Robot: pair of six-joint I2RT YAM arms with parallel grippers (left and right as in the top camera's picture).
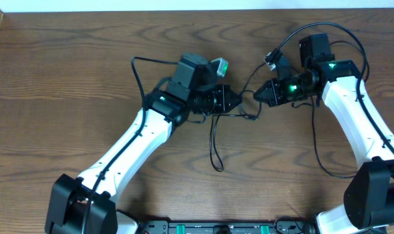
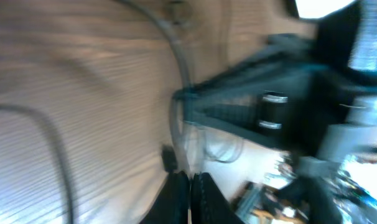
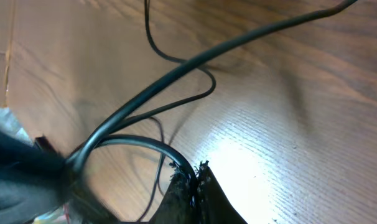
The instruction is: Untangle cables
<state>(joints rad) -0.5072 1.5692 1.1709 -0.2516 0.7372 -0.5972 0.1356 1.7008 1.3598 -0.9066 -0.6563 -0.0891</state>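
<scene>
Right pincer [image 3: 190,177] pinched shut, seemingly on the cables [image 3: 145,140]; left pincer [image 2: 190,180] blurred.

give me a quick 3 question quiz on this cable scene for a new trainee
1. True or false: the left gripper and the right gripper are both wide open.
2. Which way do the two grippers point? A) at each other, mid-table B) both at the far edge C) away from each other
3. In the overhead view, one loop of the cables trails from the grippers across the table toward which edge of the picture?
Key: 1 false, both are shut. 2 A. 3 the bottom edge.
</scene>
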